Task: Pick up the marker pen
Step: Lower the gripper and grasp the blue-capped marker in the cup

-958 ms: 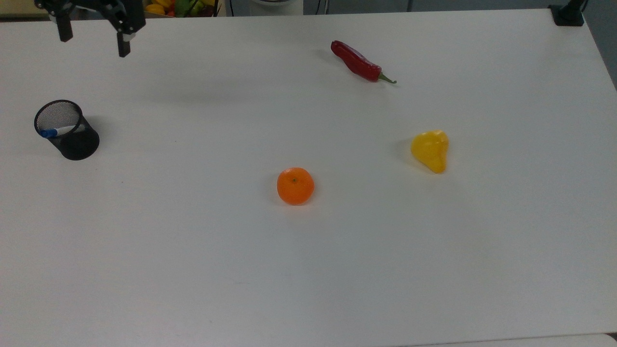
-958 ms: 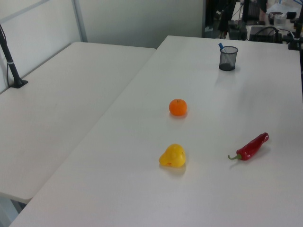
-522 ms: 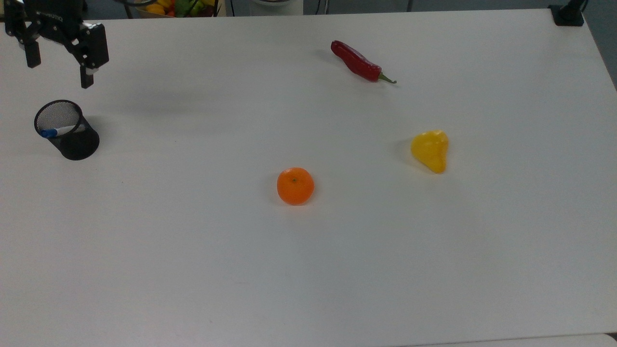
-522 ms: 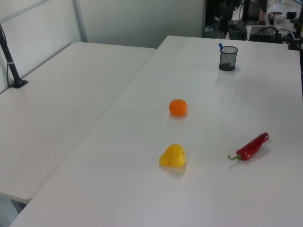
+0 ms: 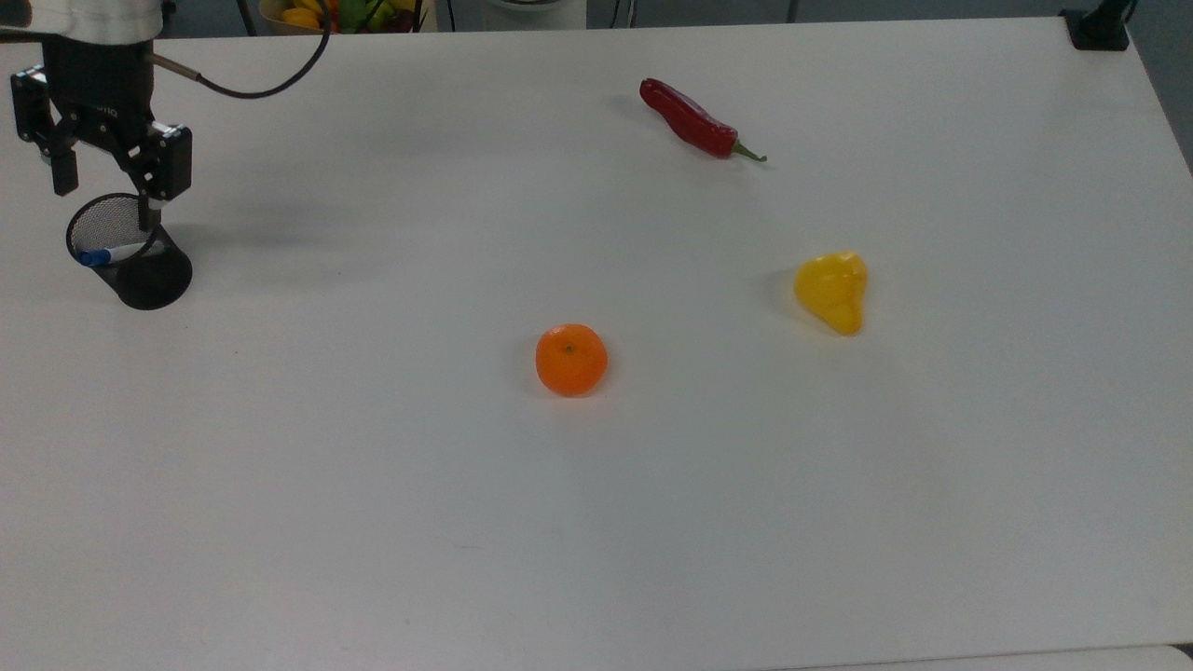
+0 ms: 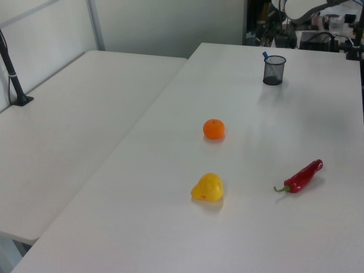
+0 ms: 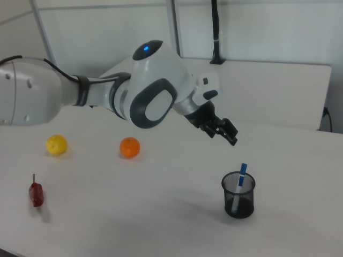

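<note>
**Gripper arrives above the pen cup**

In the top view the gripper (image 5: pixel 104 207) is now at the far left of the table (image 5: pixel 596 522), just over the rim of the black mesh cup (image 5: pixel 130 253). One second ago it was at the top edge of the picture, further to the top view's right; half a second ago it stood between these two places. It has therefore moved toward the cup in steps. Its two fingers are wide apart and hold nothing; one finger (image 5: pixel 149 216) overlaps the cup's opening in the top view.

In the right view the gripper (image 7: pixel 226 131) hangs above the cup (image 7: pixel 238 194) and a little to the right view's left, not touching it.

The marker pen (image 5: pixel 112 253) stands tilted inside the cup, blue cap up, as in the earlier pictures. In the right view its blue end (image 7: pixel 242 174) rises above the rim.

The red chili (image 5: pixel 694 121), the orange (image 5: pixel 570 359) and the yellow fruit (image 5: pixel 832 291) have not moved, well apart from the cup.
</note>
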Available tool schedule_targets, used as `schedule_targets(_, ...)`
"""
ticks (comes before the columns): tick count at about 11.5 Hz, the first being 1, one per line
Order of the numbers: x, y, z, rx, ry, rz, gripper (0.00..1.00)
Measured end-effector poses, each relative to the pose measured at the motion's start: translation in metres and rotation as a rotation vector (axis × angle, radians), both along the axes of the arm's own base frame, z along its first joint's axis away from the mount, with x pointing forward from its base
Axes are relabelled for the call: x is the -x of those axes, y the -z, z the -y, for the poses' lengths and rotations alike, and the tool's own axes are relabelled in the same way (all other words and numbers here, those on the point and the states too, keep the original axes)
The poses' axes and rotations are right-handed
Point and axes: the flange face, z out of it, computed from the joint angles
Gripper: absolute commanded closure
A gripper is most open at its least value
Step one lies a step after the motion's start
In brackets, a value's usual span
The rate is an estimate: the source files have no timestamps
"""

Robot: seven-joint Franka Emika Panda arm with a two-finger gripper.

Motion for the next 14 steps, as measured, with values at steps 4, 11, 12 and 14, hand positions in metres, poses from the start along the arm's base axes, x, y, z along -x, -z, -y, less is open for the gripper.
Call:
schedule_targets(4,-0.006,0.040,0.022,0.056,-0.030,-0.011,0.17)
schedule_targets(11,-0.010,0.075,0.038,0.111,-0.071,-0.020,0.52)
schedule_targets(12,-0.011,0.077,0.038,0.115,-0.078,-0.024,0.61)
schedule_targets(14,-0.010,0.080,0.040,0.120,-0.086,-0.032,0.85)
